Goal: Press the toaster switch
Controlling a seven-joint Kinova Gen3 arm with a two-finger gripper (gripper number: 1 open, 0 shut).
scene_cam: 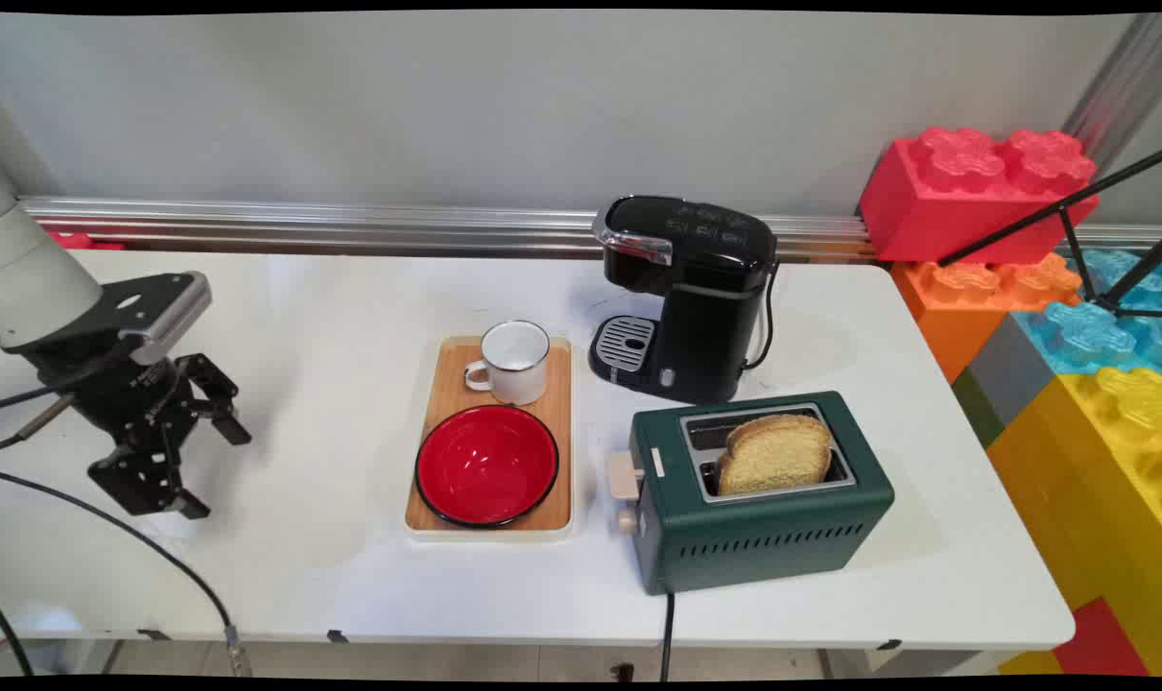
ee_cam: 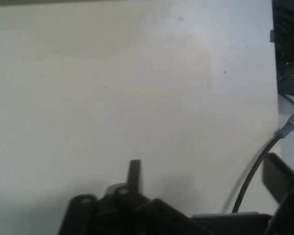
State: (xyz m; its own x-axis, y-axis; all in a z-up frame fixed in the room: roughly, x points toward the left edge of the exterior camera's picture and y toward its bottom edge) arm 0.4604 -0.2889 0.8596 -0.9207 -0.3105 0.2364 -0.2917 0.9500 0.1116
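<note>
My black gripper (scene_cam: 213,468) hangs open over bare white table (scene_cam: 321,317) at the left, holding nothing. To its right lies a wooden tray (scene_cam: 558,451), well apart from it, carrying a white enamel mug (scene_cam: 513,361) at the back and a red bowl (scene_cam: 486,464) at the front. Right of the tray stand a black coffee machine (scene_cam: 693,293) and a green toaster (scene_cam: 763,499) with bread slices (scene_cam: 777,453) sticking up from its slot. In the hand view the gripper (ee_cam: 206,181) is over plain tabletop (ee_cam: 137,88), one finger (ee_cam: 134,172) rising at the bottom.
Big red, orange, blue and yellow toy blocks (scene_cam: 1070,317) are stacked past the table's right end, with black tripod legs (scene_cam: 1060,216) across them. A black cable (scene_cam: 158,557) hangs over the near left edge. The toaster's cord (scene_cam: 668,624) drops off the front edge.
</note>
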